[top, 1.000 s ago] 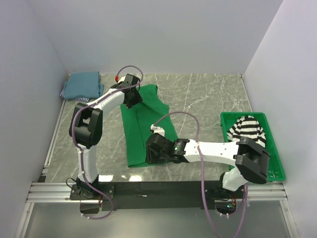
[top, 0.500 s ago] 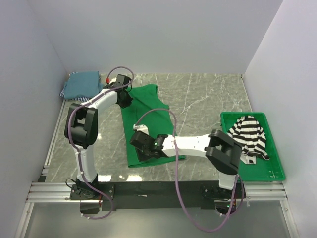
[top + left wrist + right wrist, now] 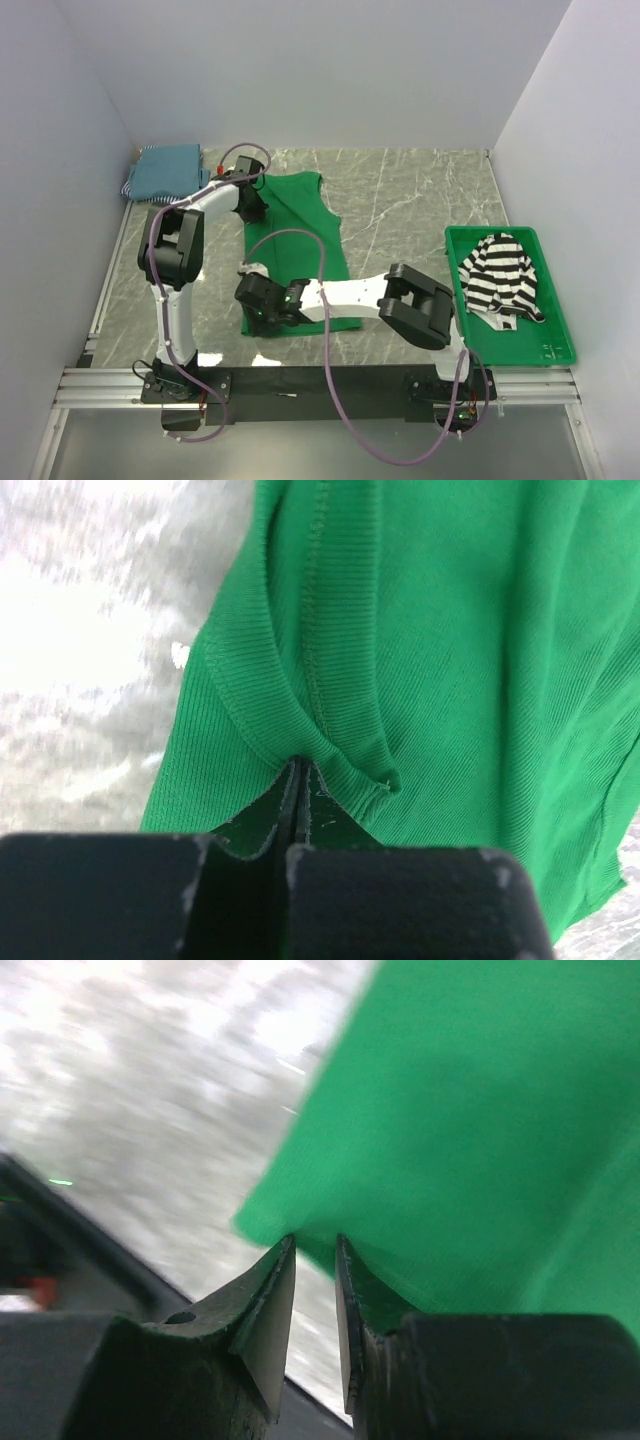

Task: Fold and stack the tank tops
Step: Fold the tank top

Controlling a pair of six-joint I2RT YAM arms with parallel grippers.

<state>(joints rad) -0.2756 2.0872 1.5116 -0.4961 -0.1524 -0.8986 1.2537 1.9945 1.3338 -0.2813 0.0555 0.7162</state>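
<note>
- Since a second ago the right gripper point(image 3: 255, 300) has swept left along the near side of the table point(image 3: 420, 200), taking the near hem of the green tank top point(image 3: 300, 210) with it. The left gripper point(image 3: 248, 195) has also edged left at the far end, but only the near part of the garment's left edge now sits further left.
- My left gripper is closed tight. In its wrist view the jaws meet with no gap on a fold of the stitched, ribbed edge near the top's far-left shoulder.
- My right gripper is nearly closed, with only a slim slot between the jaws. The near-left corner of the green cloth sits in that slot, and I judge it pinched, though that view is blurred.
- The green tank top lies spread on the marble with its long axis running from the arm bases towards the back wall. Both grippers hold the same left long edge, one at each end.
- What counts for the next move is that the rest of the fabric lies to the right of both grippers. I expect a lengthwise fold would carry this edge rightward, both ends together so it stays taut.
- The folded teal-blue tank tops point(image 3: 165, 170) sit in the far-left corner, nearer the left arm.
- The striped tank top point(image 3: 500, 270) lies crumpled in the green tray point(image 3: 560, 340) at the right, not yet folded.
</note>
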